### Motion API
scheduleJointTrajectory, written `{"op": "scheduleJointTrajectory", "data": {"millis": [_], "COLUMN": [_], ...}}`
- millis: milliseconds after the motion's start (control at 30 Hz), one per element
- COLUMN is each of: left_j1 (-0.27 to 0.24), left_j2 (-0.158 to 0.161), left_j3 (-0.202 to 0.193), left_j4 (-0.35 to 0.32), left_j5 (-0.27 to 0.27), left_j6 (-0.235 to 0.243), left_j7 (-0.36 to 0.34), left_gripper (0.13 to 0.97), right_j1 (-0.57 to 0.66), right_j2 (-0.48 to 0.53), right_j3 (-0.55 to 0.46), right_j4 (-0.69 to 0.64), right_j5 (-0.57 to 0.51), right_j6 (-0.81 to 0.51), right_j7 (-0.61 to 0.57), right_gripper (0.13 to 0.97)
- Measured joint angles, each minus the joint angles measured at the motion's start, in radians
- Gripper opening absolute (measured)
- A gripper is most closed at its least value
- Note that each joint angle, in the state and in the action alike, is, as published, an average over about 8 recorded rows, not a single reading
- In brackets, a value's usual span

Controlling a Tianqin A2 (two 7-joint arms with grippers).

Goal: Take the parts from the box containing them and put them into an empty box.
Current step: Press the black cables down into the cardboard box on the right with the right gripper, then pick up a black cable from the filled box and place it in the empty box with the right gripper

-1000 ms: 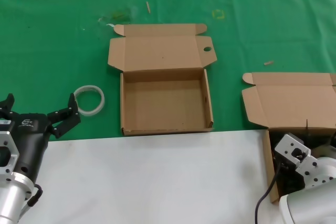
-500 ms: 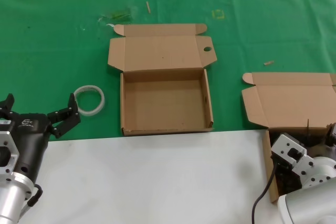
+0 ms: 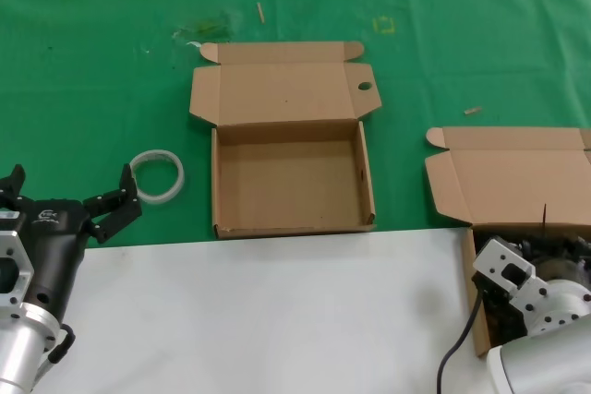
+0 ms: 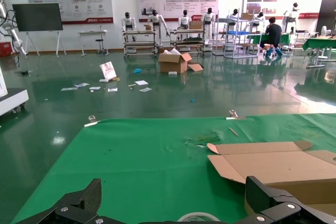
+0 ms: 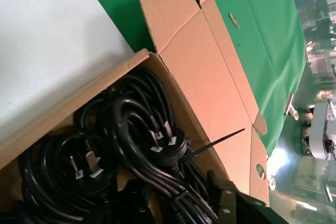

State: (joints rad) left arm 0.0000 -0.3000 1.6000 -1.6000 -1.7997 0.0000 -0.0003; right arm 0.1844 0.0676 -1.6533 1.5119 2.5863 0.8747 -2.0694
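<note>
The empty box [image 3: 369, 186] lies open in the middle of the green cloth; its lid tab has a round hole [image 3: 365, 87]. The box with the parts [image 3: 503, 177] stands at the right, and my right arm [image 3: 522, 288] covers most of it. In the right wrist view it [image 5: 210, 77] holds several black power cords [image 5: 131, 135] with plugs. My right gripper [image 5: 178, 203] is down inside it, closing, with one finger on each side of a cord bundle. My left gripper [image 3: 69, 189] is open and empty at the left, near a white tape ring [image 3: 157, 175].
A white sheet [image 3: 277, 311] covers the near part of the table. The tape ring also shows in the left wrist view [image 4: 198, 216], between the open fingers. A thin black cable tie [image 5: 215, 142] sticks up from the cords. Small scraps lie on the far green cloth [image 3: 92, 62].
My right wrist has sunk lower into the box of cords and shifted slightly left. The left arm and both boxes have not moved.
</note>
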Motion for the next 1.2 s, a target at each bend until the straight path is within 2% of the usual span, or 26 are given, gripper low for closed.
{"op": "scheduleJointTrajectory", "data": {"millis": [100, 133, 400, 767, 1200], "left_j1": [0.000, 0.000, 0.000, 0.000, 0.000], "left_j2": [0.000, 0.000, 0.000, 0.000, 0.000], "left_j3": [0.000, 0.000, 0.000, 0.000, 0.000], "left_j4": [0.000, 0.000, 0.000, 0.000, 0.000], "left_j5": [0.000, 0.000, 0.000, 0.000, 0.000], "left_j6": [0.000, 0.000, 0.000, 0.000, 0.000], "left_j7": [0.000, 0.000, 0.000, 0.000, 0.000], "left_gripper": [0.966, 0.966, 0.966, 0.966, 0.966], "right_j1": [-0.001, -0.001, -0.005, -0.027, -0.055], "right_j2": [0.000, 0.000, 0.000, 0.000, 0.000], "right_j3": [-0.001, -0.002, -0.002, 0.005, -0.031], "right_j4": [0.000, 0.000, 0.008, 0.057, 0.240], "right_j5": [0.006, 0.008, 0.021, 0.026, -0.015], "right_j6": [-0.001, -0.001, 0.000, 0.017, 0.090], "right_j7": [0.002, 0.003, 0.004, 0.004, 0.026], "right_gripper": [0.436, 0.436, 0.274, 0.230, 0.230]}}
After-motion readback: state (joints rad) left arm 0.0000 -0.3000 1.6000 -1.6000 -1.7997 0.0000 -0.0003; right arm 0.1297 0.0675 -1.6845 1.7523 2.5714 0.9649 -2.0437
